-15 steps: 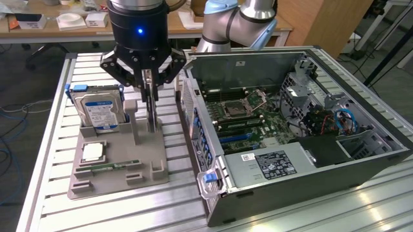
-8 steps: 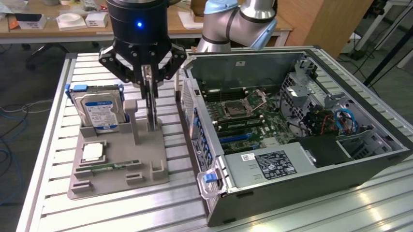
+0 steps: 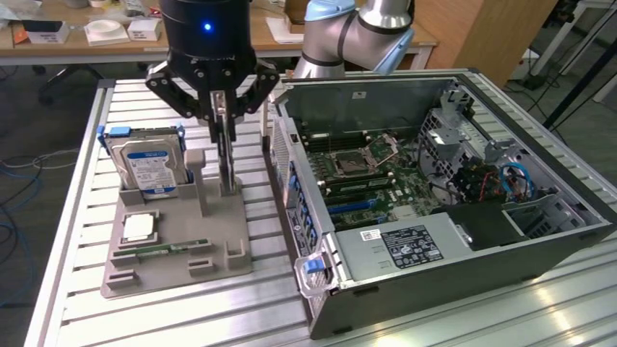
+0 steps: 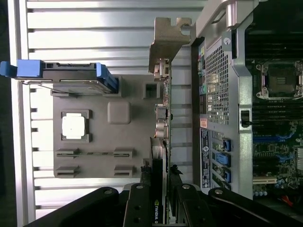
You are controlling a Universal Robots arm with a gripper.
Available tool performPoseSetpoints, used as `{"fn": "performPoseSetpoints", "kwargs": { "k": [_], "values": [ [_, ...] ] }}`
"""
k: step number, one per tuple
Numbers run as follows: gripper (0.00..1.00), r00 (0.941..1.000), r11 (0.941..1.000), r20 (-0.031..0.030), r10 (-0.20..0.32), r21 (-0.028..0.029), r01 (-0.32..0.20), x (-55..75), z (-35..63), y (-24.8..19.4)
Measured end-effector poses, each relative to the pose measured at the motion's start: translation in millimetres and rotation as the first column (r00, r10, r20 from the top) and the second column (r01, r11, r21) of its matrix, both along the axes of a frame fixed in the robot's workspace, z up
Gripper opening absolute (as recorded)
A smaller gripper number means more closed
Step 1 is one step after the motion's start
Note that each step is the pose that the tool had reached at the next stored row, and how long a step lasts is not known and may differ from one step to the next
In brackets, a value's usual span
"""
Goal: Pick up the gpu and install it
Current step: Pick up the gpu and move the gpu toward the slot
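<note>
The exterior view sits off the arm, raised above the desk, and looks down at a slant from middling range. It takes in the grey holder tray at the exterior view's left, the open computer case at the exterior view's right, and the hand in the upper part of the frame. The wrist view rides just behind the hand and faces straight down from close in, sighting along the gpu it clamps. Both views share the tray, the hard drive and the case's ported wall.

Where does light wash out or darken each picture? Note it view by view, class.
Exterior view: glare streaks the table beside the computer case, near its front corner. Wrist view: the table slats burn out to white, while the gripper, clamped on the gpu, shows as a dark mass with little detail.
</note>
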State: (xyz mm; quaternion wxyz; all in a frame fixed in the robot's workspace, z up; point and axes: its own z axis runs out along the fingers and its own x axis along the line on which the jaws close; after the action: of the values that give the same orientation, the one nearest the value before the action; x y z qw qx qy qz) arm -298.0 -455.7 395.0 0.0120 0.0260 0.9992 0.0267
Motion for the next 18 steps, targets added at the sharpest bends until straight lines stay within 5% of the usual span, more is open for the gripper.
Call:
{"fn": "performPoseSetpoints", "kwargs": {
  "k": [18],
  "values": [
    [0.26,1.0000,1.0000,-0.0001,0.000,-0.0001,0.000,0.0,16.8,0.0]
  ]
}}
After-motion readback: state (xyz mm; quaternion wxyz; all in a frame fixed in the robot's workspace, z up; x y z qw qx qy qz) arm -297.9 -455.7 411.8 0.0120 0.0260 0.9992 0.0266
